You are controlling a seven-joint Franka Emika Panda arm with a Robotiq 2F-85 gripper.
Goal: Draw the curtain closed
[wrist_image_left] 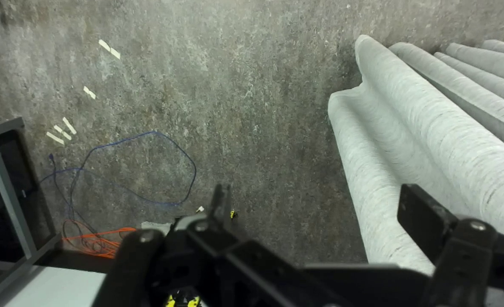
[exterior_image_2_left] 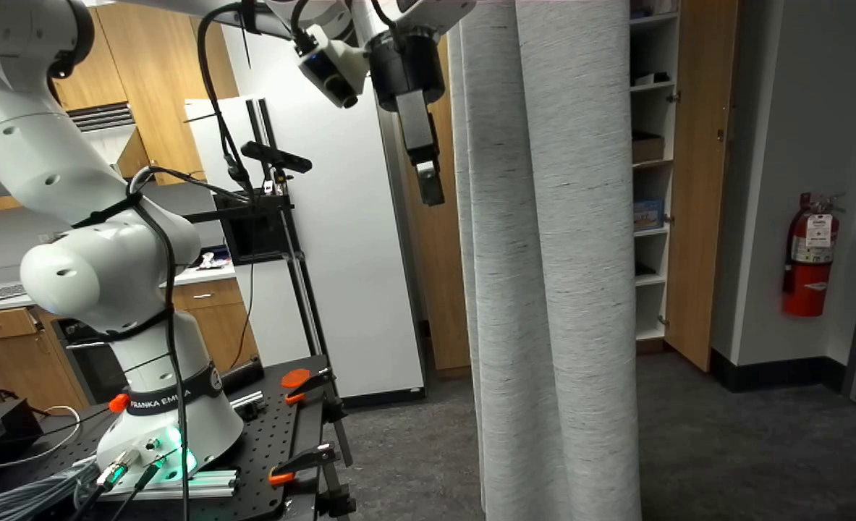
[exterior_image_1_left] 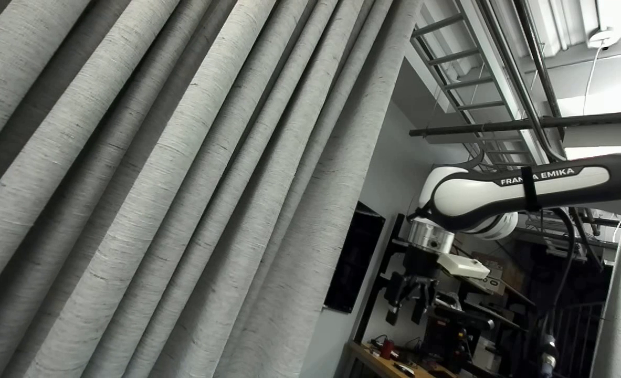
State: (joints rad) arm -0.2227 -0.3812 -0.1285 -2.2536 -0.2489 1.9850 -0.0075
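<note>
Two black fingers [wrist_image_left: 424,221] on my gripper [exterior_image_1_left: 404,315], spread well apart, tips hanging downward. My task thing, the curtain [exterior_image_2_left: 551,275], is pale grey woven fabric falling in long folds, near the gripper and to its right in an exterior view, a gap showing between them. In an exterior view, its deep pleats [exterior_image_1_left: 168,173] take up most of the space left of the gripper, far bigger than the arm [exterior_image_1_left: 467,197], which comes in above the gripper from the right. I read gripper and curtain as apart in both exterior views. Wrist view puts the curtain to the right, behind one finger; contact I can't judge from there alone.

Below the gripper I get mottled grey floor [wrist_image_left: 252,106]. Off past the finger farther from the curtain: looped blue cable [wrist_image_left: 155,132], orange cord [wrist_image_left: 100,245], a few pale strips [wrist_image_left: 69,125].

Quick background pass. Left of the gripper in an exterior view, a black screen [exterior_image_1_left: 355,257]; lower down, under the gripper, a wooden desk [exterior_image_1_left: 376,362] with a red can [exterior_image_1_left: 387,349] on it. Left of the gripper in an exterior view, a tall white panel [exterior_image_2_left: 341,231]; well to the gripper's right, past the curtain, a wooden cupboard door [exterior_image_2_left: 699,195] swung out, then a red fire extinguisher [exterior_image_2_left: 810,260]
</note>
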